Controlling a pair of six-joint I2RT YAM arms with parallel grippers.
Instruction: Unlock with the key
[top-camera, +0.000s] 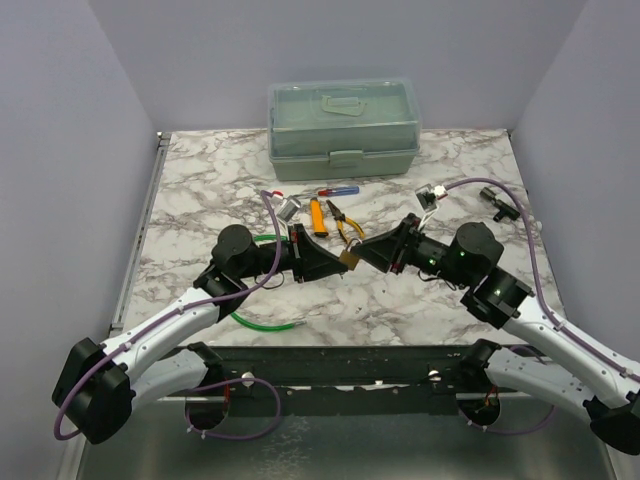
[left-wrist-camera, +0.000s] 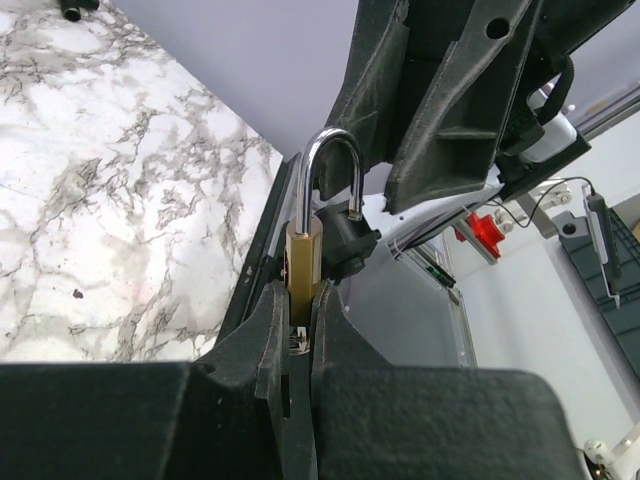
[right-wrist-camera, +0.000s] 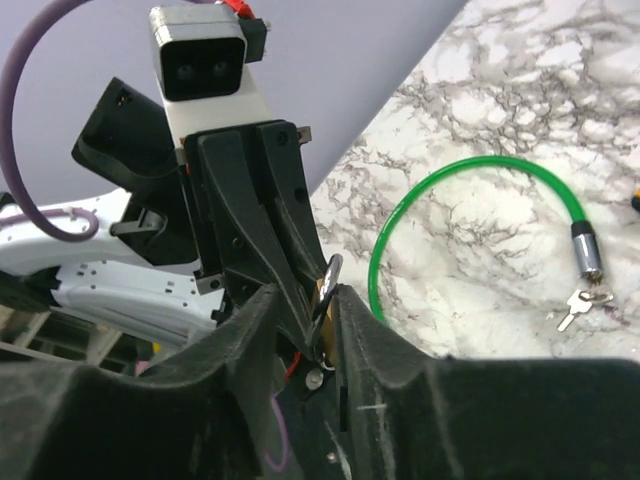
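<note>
A brass padlock (top-camera: 349, 258) hangs in the air between my two grippers above the middle of the table. My left gripper (top-camera: 338, 258) is shut on its brass body (left-wrist-camera: 303, 262), with the silver shackle pointing away from it. The shackle looks turned out of line with the body. My right gripper (top-camera: 364, 252) comes from the opposite side. Its jaws (right-wrist-camera: 305, 300) are closing around the shackle (right-wrist-camera: 331, 280). Two small keys (right-wrist-camera: 578, 300) hang on the end of a green cable on the table. No key in the padlock is visible.
A green cable lock (top-camera: 255, 322) loops on the table under my left arm. Behind the grippers lie an orange tool (top-camera: 317, 215), pliers (top-camera: 345, 222) and a screwdriver. A green toolbox (top-camera: 343, 125) stands at the back.
</note>
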